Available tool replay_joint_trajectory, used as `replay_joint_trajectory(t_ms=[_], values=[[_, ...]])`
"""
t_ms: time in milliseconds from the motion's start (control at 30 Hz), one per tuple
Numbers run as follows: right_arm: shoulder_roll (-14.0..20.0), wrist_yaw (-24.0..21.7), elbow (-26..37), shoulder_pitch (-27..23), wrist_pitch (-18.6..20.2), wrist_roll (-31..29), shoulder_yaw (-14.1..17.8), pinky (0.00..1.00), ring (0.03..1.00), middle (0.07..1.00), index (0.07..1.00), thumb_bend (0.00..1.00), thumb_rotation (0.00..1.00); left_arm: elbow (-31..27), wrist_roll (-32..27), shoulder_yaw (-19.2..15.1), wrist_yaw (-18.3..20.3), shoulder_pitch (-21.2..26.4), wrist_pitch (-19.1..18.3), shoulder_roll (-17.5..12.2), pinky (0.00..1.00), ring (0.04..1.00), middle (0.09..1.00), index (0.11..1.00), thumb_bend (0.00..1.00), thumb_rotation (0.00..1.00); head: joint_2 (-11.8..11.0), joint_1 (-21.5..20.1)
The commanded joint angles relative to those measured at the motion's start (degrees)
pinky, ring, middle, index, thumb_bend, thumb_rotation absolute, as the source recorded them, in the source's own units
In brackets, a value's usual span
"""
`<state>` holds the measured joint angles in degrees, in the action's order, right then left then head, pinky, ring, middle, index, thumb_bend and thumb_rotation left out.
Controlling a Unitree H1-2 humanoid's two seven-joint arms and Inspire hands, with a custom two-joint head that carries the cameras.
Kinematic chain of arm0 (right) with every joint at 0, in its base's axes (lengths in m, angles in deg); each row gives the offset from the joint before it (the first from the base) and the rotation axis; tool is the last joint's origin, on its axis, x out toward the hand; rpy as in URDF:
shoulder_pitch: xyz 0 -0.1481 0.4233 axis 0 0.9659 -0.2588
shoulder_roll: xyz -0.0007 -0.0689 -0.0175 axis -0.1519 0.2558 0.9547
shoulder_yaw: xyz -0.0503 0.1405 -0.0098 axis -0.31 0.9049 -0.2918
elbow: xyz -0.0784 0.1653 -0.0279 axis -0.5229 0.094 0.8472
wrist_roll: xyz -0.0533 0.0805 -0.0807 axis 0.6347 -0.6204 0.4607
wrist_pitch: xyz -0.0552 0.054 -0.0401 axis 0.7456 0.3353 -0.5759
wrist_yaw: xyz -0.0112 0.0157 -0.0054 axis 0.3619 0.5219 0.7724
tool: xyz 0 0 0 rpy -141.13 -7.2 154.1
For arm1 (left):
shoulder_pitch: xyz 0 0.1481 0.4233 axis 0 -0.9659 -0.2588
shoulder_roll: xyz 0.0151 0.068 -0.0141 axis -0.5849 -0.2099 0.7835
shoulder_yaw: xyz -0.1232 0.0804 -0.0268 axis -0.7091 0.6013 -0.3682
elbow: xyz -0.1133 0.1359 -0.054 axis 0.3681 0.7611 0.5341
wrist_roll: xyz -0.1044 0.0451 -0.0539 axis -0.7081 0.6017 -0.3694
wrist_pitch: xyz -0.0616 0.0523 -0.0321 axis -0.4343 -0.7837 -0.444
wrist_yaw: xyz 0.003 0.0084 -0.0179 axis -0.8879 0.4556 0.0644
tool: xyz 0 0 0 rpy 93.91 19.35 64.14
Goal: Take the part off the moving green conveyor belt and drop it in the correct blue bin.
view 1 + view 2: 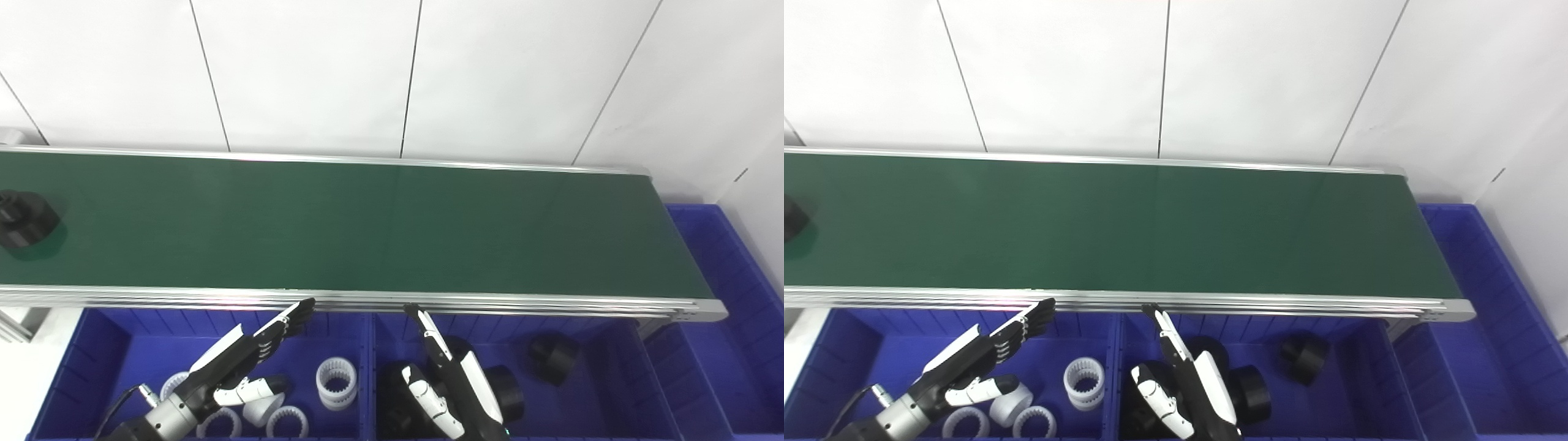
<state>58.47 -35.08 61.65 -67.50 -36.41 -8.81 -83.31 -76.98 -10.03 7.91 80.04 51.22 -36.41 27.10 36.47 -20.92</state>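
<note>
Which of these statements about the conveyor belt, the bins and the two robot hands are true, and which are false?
1. A black part lies at the belt's left end. True.
2. The left robot hand holds a white ring. False: it is open and holds nothing.
3. The white toothed rings are in the left bin. True.
4. The right robot hand is over the green belt. False: it is over the bin of black parts.

My left hand (245, 361) wears white shell plates over black segmented fingers, on a ribbed silver wrist trailing a thin black cable; my right hand (450, 383) shows the same glossy white-and-black casing.
</note>
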Motion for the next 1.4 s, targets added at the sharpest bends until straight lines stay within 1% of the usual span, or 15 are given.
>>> replay_joint_trajectory(t_ms=[0, 400, 500, 867, 1133, 1200, 1233, 1267, 1333, 1367], values=[[-0.75, 0.24, 2.06, -0.1, -0.25, -0.31, -0.28, 0.96, 0.987, 1.0, 0.976, 0.43, 1.0, -1.57, -1.0, 0.03, -0.24, 0.48, 1.77, -0.79, 0.98, 1.0, 1.0, 0.996, 0.55, 0.74, -0.03, 0.01], [-0.86, -0.01, 1.91, -0.12, 0.05, -0.61, -0.21, 0.96, 0.988, 1.0, 0.978, 0.43, 1.0, -1.65, -0.96, 0.1, -0.14, 0.59, 1.78, -0.87, 0.98, 1.0, 1.0, 0.996, 0.54, 0.73, 0.15, 0.03], [-0.83, 0.18, 1.6, -0.25, -0.45, -0.35, -0.26, 0.95, 0.988, 1.0, 0.976, 0.43, 1.0, -1.78, -1.04, 0.13, -0.24, 0.56, 1.77, -0.87, 0.98, 1.0, 1.0, 0.996, 0.54, 0.73, 0.07, -0.13], [-0.7, -0.1, 1.61, -0.19, 0.33, 0.38, -0.44, 0.96, 0.991, 1.0, 0.982, 0.43, 1.0, -1.52, -0.47, 0.14, -0.9, 0.5, 1.77, -0.86, 0.97, 1.0, 1.0, 0.996, 0.53, 0.73, 0.07, -0.11], [-0.79, 0.13, 1.47, -0.07, 0.18, 0.39, -0.34, 0.95, 0.987, 1.0, 0.978, 0.44, 1.0, -1.76, -0.25, 0.15, -1.26, 0.29, 1.77, -0.67, 0.98, 1.0, 1.0, 0.992, 0.52, 0.76, 0.14, 0.06], [-0.6, -0.02, 1.6, -0.05, 0.2, 0.37, -0.35, 0.95, 0.988, 1.0, 0.979, 0.44, 1.0, -1.78, 0.01, 0.4, -1.4, 0.25, 1.78, -0.57, 0.98, 1.0, 1.0, 0.993, 0.52, 0.76, -0.41, 1.37], [-0.33, -0.07, 1.33, 0.01, -0.19, 0.18, -0.31, 0.95, 0.989, 1.0, 0.98, 0.44, 1.0, -1.7, 0.53, 0.6, -1.75, 0.18, 1.79, -0.36, 0.98, 1.0, 1.0, 0.993, 0.52, 0.76, -2.04, 3.68], [-0.11, -0.08, 1.06, 0.05, -0.56, 0.01, -0.27, 0.96, 0.989, 1.0, 0.981, 0.43, 1.0, -1.62, 0.94, 0.79, -2.08, 0.12, 1.8, -0.2, 0.98, 0.999, 1.0, 0.992, 0.51, 0.76, -2.48, 4.34], [0.1, -0.04, 0.75, 0.09, -0.94, -0.17, -0.24, 0.96, 0.99, 1.0, 0.982, 0.43, 1.0, -1.53, 1.35, 1.09, -2.57, 0.06, 1.8, -0.11, 0.97, 0.998, 1.0, 0.991, 0.51, 0.76, -2.48, 4.34], [0.85, 0.23, -0.28, 0.37, -2.27, -0.32, -0.07, 0.96, 0.99, 1.0, 0.982, 0.43, 1.0, -0.5, 2.21, 1.65, -3.3, 0.05, 1.81, 0.43, 0.97, 0.998, 1.0, 0.991, 0.51, 0.77, -9.51, 12.75]])
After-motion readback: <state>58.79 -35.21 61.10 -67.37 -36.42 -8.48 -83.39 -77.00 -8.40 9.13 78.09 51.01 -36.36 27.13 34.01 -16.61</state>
